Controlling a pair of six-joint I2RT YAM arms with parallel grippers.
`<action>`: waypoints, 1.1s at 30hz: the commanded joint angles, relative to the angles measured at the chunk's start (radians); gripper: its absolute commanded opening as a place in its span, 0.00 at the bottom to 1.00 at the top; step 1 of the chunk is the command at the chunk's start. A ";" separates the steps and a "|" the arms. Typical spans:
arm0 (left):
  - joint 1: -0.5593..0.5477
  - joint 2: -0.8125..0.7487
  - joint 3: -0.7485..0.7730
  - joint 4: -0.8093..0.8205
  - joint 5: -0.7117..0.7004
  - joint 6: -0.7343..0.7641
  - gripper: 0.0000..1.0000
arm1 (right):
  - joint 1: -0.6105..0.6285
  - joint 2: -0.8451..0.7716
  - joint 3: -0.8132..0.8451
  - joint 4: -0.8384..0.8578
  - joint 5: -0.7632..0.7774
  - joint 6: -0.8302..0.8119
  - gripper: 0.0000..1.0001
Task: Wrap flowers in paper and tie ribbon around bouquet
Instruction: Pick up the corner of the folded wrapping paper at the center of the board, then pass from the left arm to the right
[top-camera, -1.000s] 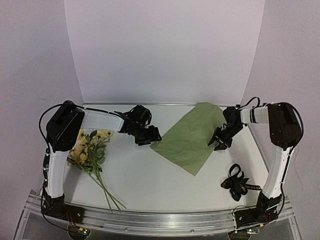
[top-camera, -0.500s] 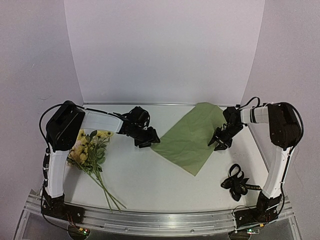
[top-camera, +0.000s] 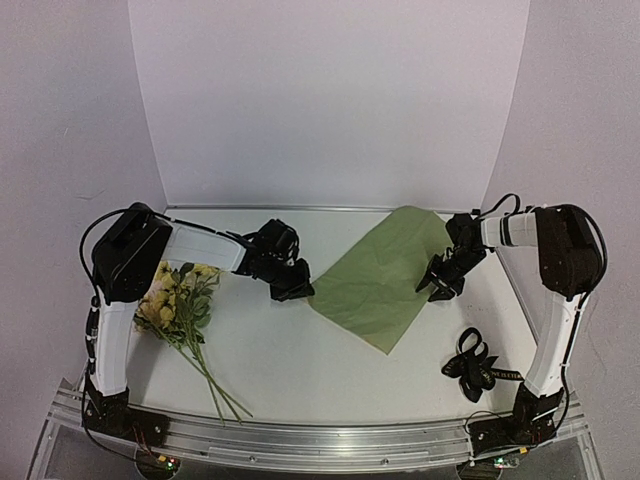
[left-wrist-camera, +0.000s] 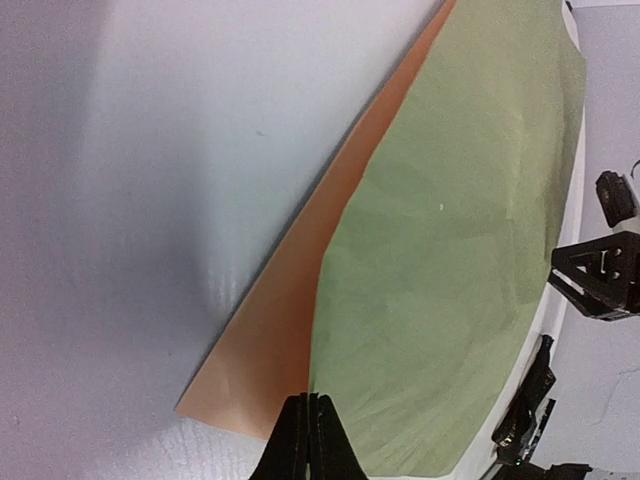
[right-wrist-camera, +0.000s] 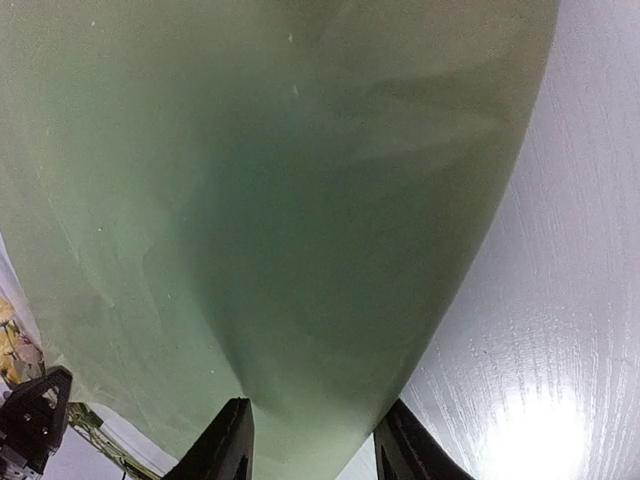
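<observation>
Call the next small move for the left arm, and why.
Probably lift the pinched corner slightly and draw it left. The left gripper is shut on a corner of the paper, tan underside showing; the right gripper stands open at the opposite edge, and the flowers lie far left.

White table (top-camera: 300, 360) (glossy), plain pale backdrop walls (top-camera: 330, 100).

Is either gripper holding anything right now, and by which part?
The left gripper is shut on the paper, pinching its left corner. The right gripper stands open over the paper's right edge and appears to grip nothing.
</observation>
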 joint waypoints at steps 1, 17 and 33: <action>-0.004 -0.174 -0.100 0.034 -0.151 -0.004 0.00 | 0.057 0.032 -0.019 -0.073 0.044 0.014 0.46; -0.142 -0.912 -0.533 0.208 -0.408 0.297 0.00 | 0.336 0.183 0.276 -0.091 0.043 0.156 0.55; -0.336 -0.490 -0.195 0.247 0.099 0.566 0.00 | 0.243 -0.020 0.076 -0.095 0.125 0.249 0.50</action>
